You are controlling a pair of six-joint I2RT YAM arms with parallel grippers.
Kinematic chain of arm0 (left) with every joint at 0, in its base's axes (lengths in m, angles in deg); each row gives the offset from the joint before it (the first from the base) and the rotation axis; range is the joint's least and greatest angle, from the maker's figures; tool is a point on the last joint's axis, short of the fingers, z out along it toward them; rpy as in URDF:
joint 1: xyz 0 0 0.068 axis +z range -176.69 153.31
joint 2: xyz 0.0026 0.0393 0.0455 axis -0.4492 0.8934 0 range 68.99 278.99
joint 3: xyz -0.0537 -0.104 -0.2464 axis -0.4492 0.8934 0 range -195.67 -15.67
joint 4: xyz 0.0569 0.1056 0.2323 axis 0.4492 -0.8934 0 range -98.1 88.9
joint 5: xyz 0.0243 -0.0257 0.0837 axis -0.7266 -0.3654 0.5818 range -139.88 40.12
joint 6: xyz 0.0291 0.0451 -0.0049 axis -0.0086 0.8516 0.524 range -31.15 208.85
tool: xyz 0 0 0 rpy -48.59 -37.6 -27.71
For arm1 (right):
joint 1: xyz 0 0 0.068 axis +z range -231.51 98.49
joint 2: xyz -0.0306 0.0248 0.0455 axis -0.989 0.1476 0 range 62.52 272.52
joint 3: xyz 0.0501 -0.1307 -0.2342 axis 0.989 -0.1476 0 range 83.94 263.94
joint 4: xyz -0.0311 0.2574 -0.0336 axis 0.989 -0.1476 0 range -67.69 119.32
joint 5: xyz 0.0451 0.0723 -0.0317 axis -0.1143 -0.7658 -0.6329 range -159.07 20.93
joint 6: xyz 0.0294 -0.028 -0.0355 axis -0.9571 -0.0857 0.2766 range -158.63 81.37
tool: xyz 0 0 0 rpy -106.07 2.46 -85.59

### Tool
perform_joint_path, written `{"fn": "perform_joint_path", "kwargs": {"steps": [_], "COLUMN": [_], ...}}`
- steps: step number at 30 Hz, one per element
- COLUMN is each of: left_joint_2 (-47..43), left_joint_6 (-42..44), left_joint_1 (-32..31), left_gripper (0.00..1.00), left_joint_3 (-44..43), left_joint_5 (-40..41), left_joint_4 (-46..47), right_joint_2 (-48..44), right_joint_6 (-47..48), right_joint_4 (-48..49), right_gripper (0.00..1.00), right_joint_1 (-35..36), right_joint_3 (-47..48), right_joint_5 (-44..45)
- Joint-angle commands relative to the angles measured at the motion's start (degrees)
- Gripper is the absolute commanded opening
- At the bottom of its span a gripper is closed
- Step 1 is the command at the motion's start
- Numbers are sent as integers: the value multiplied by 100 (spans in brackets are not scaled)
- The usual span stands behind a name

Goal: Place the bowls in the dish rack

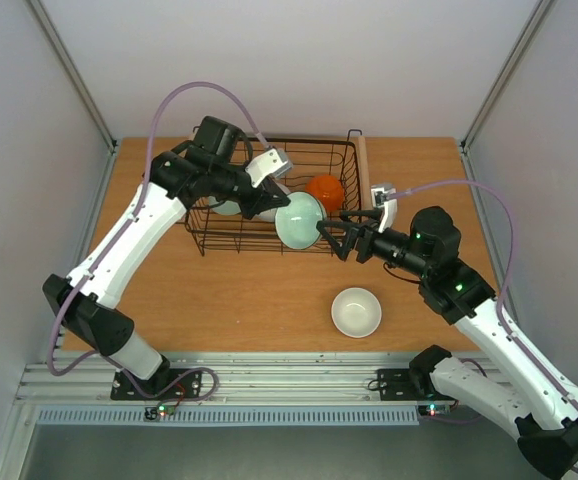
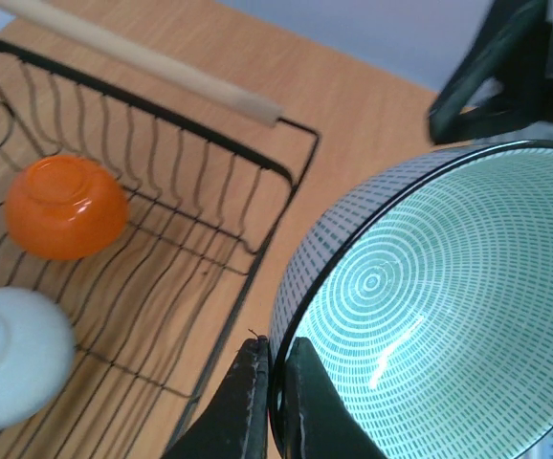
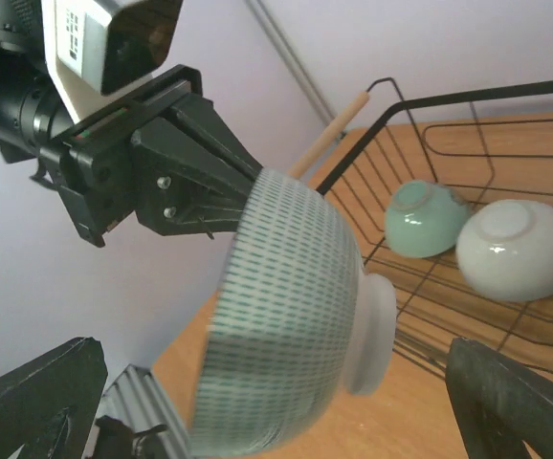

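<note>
My left gripper (image 1: 274, 205) is shut on the rim of the blue-and-white patterned bowl (image 1: 299, 220), holding it tilted on its side in the air at the front right of the dish rack (image 1: 204, 240). The left wrist view shows the fingers (image 2: 248, 382) pinching the bowl's rim (image 2: 430, 306). My right gripper (image 1: 334, 238) is wide open, right next to that bowl. In the right wrist view the bowl (image 3: 286, 335) lies between its spread fingers (image 3: 37, 402), not touching them. An orange bowl (image 1: 325, 190) lies upside down in the rack. A white bowl (image 1: 356, 311) stands on the table.
In the rack (image 3: 487, 96) lie a celadon bowl (image 3: 425, 218) and a pale grey-green bowl (image 3: 518, 249), both upside down. The left wrist view shows the orange bowl (image 2: 66, 206) and a pale bowl (image 2: 13, 354). A wooden handle (image 1: 357, 160) is on the rack's right side.
</note>
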Motion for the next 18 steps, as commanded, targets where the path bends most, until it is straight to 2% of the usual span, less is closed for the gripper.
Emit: {"fn": "perform_joint_path", "kwargs": {"steps": [1,18], "left_joint_2": [-216,-395], "left_joint_6": [-214,-398], "left_joint_1": [177,426], "left_gripper": [1,0], "left_joint_3": [-99,80], "left_joint_5": [-1358,-2028], "left_joint_4": [157,369], "right_joint_2": [20,379], "right_joint_6": [-343,-843], "right_joint_4": [591,1467], "right_gripper": [98,97], "right_joint_1": [0,-5], "right_joint_3": [-78,-435], "right_joint_5": [-582,-985]}}
